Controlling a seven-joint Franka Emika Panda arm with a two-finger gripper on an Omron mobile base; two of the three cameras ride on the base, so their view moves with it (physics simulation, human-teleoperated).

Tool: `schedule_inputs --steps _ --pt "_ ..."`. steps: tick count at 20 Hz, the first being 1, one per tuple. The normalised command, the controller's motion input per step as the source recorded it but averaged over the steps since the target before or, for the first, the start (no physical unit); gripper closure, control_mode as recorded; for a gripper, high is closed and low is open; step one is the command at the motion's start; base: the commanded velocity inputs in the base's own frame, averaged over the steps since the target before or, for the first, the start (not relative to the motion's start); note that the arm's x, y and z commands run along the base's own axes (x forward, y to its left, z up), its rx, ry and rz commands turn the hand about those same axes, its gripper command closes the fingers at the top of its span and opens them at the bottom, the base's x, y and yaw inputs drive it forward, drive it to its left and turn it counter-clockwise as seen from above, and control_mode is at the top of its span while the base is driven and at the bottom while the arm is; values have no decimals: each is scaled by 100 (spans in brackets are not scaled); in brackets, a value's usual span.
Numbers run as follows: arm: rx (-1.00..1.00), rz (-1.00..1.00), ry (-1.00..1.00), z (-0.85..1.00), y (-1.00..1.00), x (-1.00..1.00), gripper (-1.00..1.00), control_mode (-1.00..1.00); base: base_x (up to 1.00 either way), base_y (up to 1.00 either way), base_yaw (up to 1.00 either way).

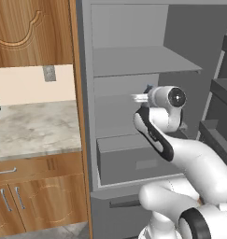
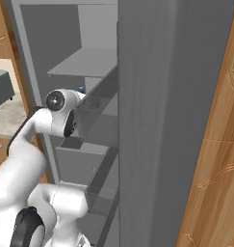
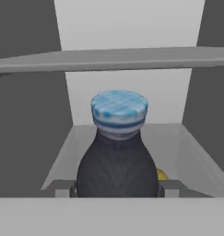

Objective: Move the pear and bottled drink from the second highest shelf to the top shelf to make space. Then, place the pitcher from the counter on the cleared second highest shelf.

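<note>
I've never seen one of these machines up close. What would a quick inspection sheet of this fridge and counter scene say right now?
Surface: counter, marbled, bare where visible but for a dark boxy object.
Job's things: bottle upright on a fridge shelf; pear, a yellow sliver behind it.
Clutter: a dark boxy object on the counter.
End effector: fingers flank the bottle's body; contact not certain.
Cables: nothing seen.
Surroundings: open grey fridge, top shelf above the bottle, wooden cabinets.

shelf (image 3: pixel 187 154): bottled drink (image 3: pixel 117 152) upright | pear (image 3: pixel 162 174) behind
</note>
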Motion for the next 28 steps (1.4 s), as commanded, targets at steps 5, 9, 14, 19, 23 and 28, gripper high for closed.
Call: schedule_inputs --steps 5,9,14,19,23,28 --pt "0 3 -1 100 34 -16 100 -100 0 0 0" --pt "0 0 -2 72 3 -1 100 -100 0 0 0" --pt "0 0 0 39 0 10 100 -100 0 0 0" --pt "0 0 0 16 -8 31 100 -100 0 0 0" --pt "0 0 0 17 -13 44 100 -100 0 0 0" --pt "0 0 0 17 -10 50 100 -100 0 0 0"
